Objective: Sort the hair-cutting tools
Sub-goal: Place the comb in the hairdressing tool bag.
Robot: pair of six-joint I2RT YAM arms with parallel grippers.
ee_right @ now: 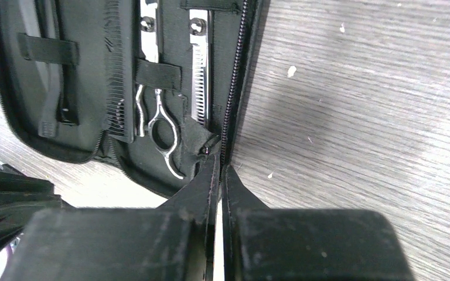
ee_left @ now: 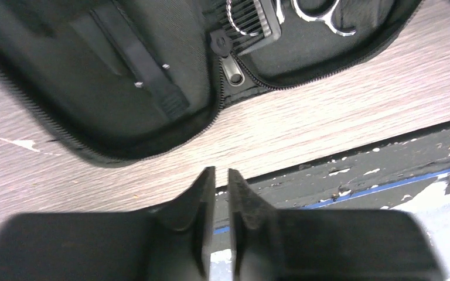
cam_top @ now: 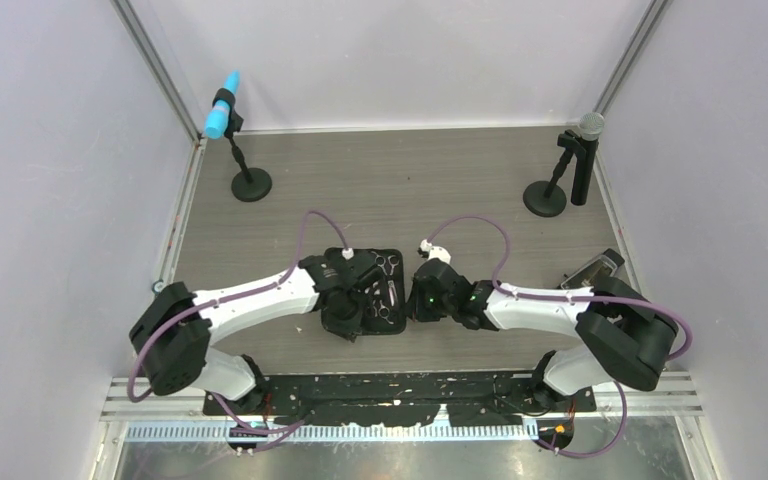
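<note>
**Both hands closed at the open zip case, tools strapped inside**

The black zip case (cam_top: 332, 262) lies open and flat on the desk (cam_top: 410, 190), in the middle and toward the near edge, between the two arms.

The hair-cutting tools sit inside the case. In the right wrist view, its right half holds a pair of silver scissors (ee_right: 163, 126) with ring handles, held under an elastic band (ee_right: 158, 74). Just to their right is a second silver pair, the thinning scissors (ee_right: 201, 88), with a toothed blade. The long black comb (ee_right: 117, 76) lies just to the left of the plain scissors, its teeth pointing left. The left half holds a slim black clip (ee_right: 61, 93) tucked under another band.

The left hand (ee_left: 221, 178) hovers over the near edge of the case's left half. Its fingers are drawn almost together with only a thin slit between them, and nothing is in that slit. The zip pull (ee_left: 232, 70) lies beyond the fingertips, at the fold between the two halves.

The right hand (ee_right: 219, 167) is closed, with its tips against the zip rim at the near right corner of the case. I cannot tell whether the rim is actually pinched between them.

Two microphones stand on round bases well apart from the case, one at the far left (cam_top: 222, 108) and one at the far right (cam_top: 586, 150).
</note>
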